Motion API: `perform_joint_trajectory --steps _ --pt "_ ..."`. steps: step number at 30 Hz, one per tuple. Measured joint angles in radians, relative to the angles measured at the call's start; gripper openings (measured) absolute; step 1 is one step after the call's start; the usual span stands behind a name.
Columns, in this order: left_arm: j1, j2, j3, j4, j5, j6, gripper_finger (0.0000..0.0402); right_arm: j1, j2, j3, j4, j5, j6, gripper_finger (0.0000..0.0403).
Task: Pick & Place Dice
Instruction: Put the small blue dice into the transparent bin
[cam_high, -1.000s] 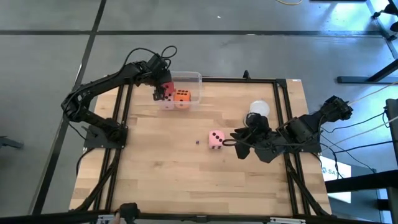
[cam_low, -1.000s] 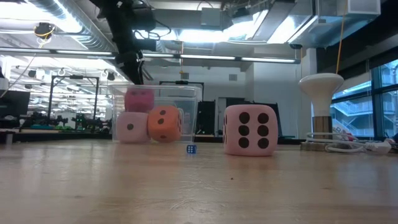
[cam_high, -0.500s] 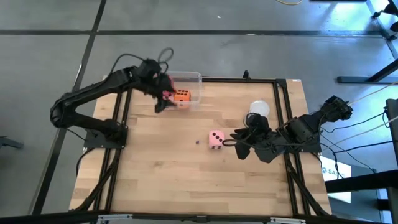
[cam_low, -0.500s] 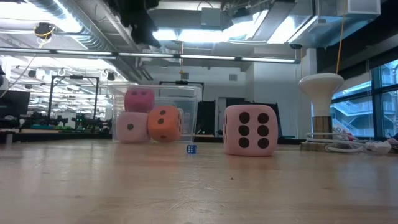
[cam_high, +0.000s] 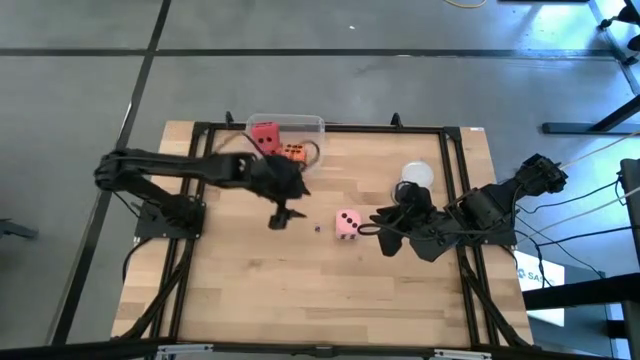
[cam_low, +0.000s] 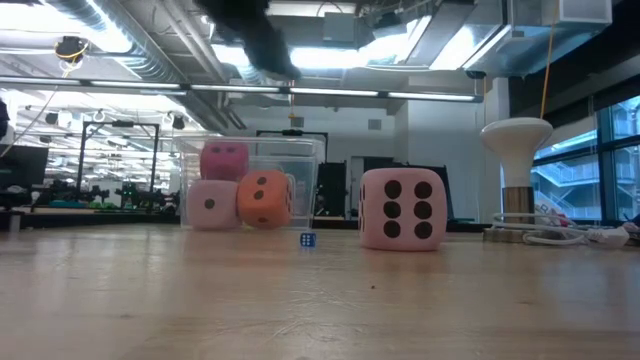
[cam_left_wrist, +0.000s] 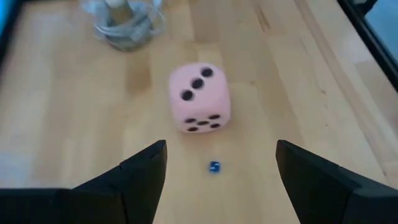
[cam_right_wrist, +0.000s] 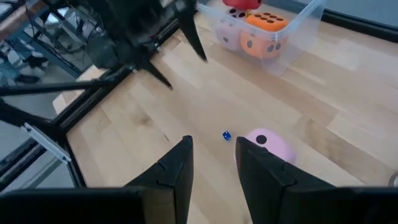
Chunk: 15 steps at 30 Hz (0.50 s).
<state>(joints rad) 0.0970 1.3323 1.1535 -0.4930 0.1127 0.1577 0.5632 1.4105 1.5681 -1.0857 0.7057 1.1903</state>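
A pale pink die (cam_high: 347, 224) with dark pips rests on the wooden table (cam_high: 250, 290) near its middle; it also shows in the low view (cam_low: 402, 208). In the clear tub (cam_high: 312, 128) at the far edge, a red-pink die (cam_low: 224, 160) lies on top of a pale pink die (cam_low: 210, 203) and an orange die (cam_low: 264, 198). My left gripper (cam_high: 290, 208) hangs open above the table, left of the lone die (cam_left_wrist: 199, 98), fingers wide apart (cam_left_wrist: 221, 168). My right gripper (cam_high: 380, 230) waits just right of that die (cam_right_wrist: 273, 148), narrowly open and empty (cam_right_wrist: 213, 163).
A tiny blue die (cam_left_wrist: 214, 167) lies on the table between my left gripper and the pale pink die. A white mushroom-shaped object with coiled cable (cam_high: 417, 175) stands at the far right. A black frame (cam_high: 455, 200) rims the table. The near half of the table is bare wood.
My left gripper has swung away from over the tub, toward the table's middle and right, and now faces the lone pale pink die. It carries nothing. The dice in the tub and the die on the table have stayed put.
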Motion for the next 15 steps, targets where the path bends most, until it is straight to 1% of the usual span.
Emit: perform_joint_trajectory --steps 2,5,7,10,15 --pt "-0.018 0.016 -0.065 0.097 -0.001 -0.040 0.0285 0.000 0.000 0.000 -0.004 -0.013 0.002 0.0119" --pt "-0.023 0.007 -0.184 0.286 0.006 -0.123 0.0285 0.000 0.000 0.000 -0.059 -0.021 0.098 0.0119" --pt "-0.017 -0.001 -0.249 0.368 0.005 -0.154 0.0285 0.000 0.000 -0.001 -0.105 -0.051 0.149 0.0119" --pt "-0.017 -0.003 -0.299 0.429 -0.002 -0.144 0.0285 0.001 -0.002 -0.047 -0.117 -0.100 0.206 0.0119" --pt "-0.032 0.013 -0.332 0.432 -0.013 -0.094 0.0285 -0.001 -0.005 -0.168 -0.109 -0.263 0.302 0.0119"
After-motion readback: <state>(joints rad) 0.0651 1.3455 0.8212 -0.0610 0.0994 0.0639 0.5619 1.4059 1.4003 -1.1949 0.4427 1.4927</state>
